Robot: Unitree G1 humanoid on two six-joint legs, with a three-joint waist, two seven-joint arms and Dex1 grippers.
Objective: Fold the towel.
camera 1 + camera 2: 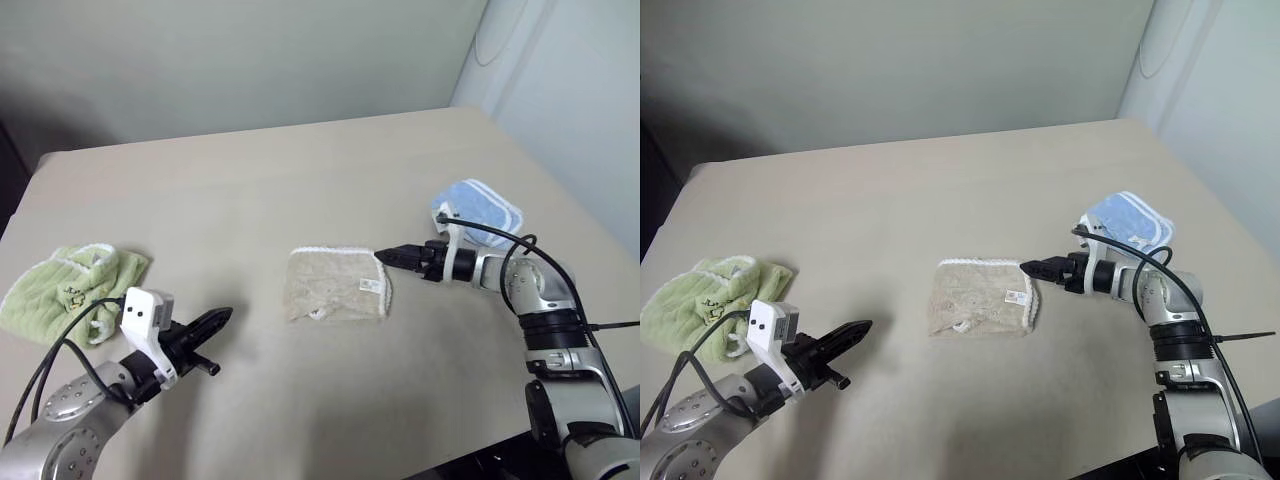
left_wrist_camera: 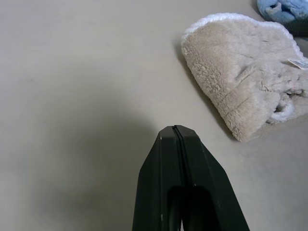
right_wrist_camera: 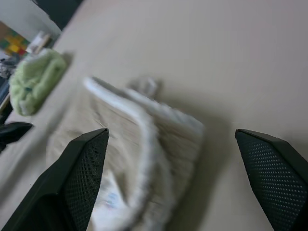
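The beige towel (image 1: 338,283) lies in a compact folded rectangle in the middle of the table, white edging along its far and right sides and a small tag near its right corner. My right gripper (image 1: 385,257) hovers just off the towel's right edge and points at it. In the right wrist view its fingers (image 3: 82,178) stand wide open with nothing between them, and the towel (image 3: 139,144) lies just beyond the tips. My left gripper (image 1: 222,318) is shut and empty, well to the left of the towel (image 2: 240,72) and pointing toward it.
A crumpled light-green towel (image 1: 70,290) lies at the table's left side, close behind my left arm. A light-blue towel (image 1: 480,212) sits behind my right arm near the right edge. The tan table (image 1: 300,170) stretches back to a pale wall.
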